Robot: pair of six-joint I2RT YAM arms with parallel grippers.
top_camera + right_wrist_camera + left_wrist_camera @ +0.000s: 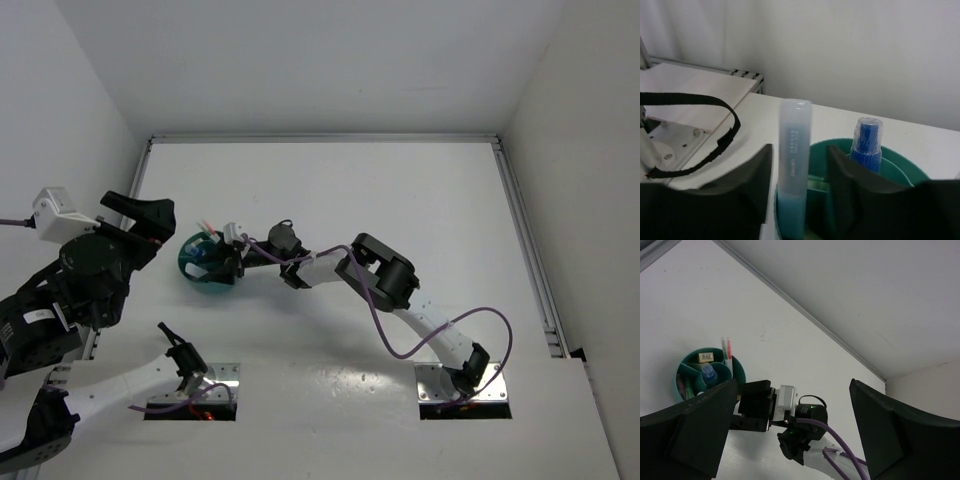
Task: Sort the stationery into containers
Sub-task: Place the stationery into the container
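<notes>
- The table is a white surface. The cup is carried on its left half, near the left edge and roughly midway between the near and far edges.
- The right arm is reached across from its base at the near edge to the cup.
- The left gripper is held by the table's left edge, short of the cup. Its jaws are spread wide and nothing is held.
- The right gripper is positioned over the cup's rim with its jaws parted. A gap is seen on each side of the marker, so nothing is judged to be clenched.
  - The step in hand is judged to be the release of the marker and the withdrawal.
  - The jaws should be opened fully before any lift.
  - The gripper should be raised straight up along the marker's axis, so that neither the marker nor the neighbouring tube is tipped and the cup is not dragged.
- The teal cup is round, upright and divided into compartments.
- The pale blue marker is stood upright inside the cup against its rim. It lies directly between the right gripper's fingers, with its top above them.
- The blue-capped tube is upright in another compartment, just beyond one finger.
- The pink and green pens are stood together at the rim.
- A small labelled block, probably an eraser, is lodged in a compartment beside the pens.
</notes>
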